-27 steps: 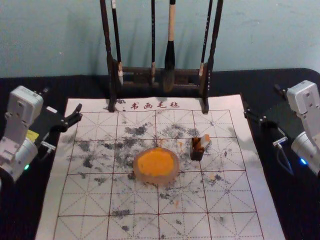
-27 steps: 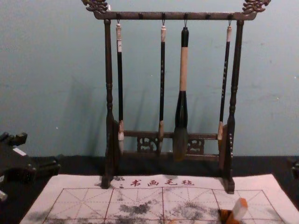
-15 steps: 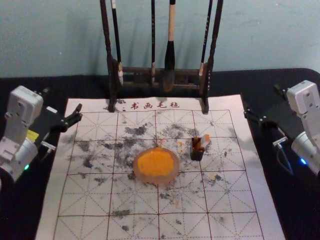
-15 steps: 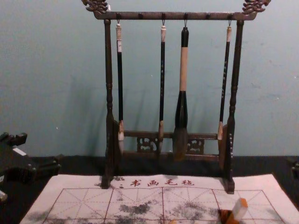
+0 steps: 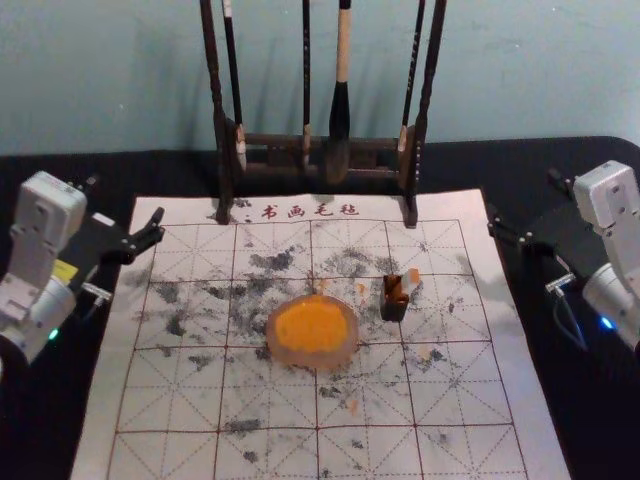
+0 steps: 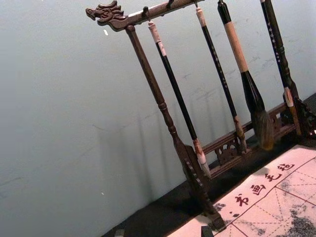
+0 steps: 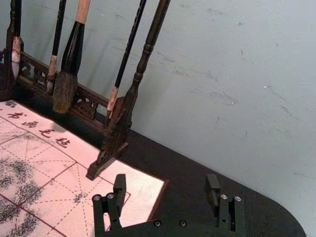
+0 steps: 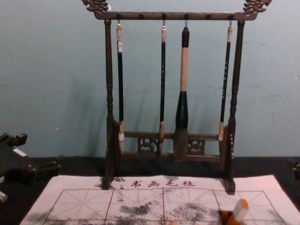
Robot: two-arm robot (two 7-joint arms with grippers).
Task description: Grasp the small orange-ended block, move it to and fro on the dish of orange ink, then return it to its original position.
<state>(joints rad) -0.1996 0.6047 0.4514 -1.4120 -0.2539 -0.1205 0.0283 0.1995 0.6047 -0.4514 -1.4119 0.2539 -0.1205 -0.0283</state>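
Observation:
The small block [image 5: 410, 281], pale with an orange end, leans in a small dark holder [image 5: 394, 307] on the mat, right of the round dish of orange ink [image 5: 312, 331]. In the chest view the block [image 8: 241, 210] tilts up out of the holder at the bottom. My left gripper [image 5: 125, 199] is held open beyond the mat's left side, far from the block; the left wrist view catches the tips of the gripper [image 6: 163, 232]. On the opposite side, my right gripper [image 5: 524, 196] is open and empty, and the right wrist view shows this gripper [image 7: 166, 183] with widely parted fingers.
A dark wooden rack [image 5: 275, 142] with several hanging brushes stands at the mat's far edge, before the wall. The gridded white mat [image 5: 175, 400] is smudged with black ink and lies on a black-covered table [image 5: 60, 400].

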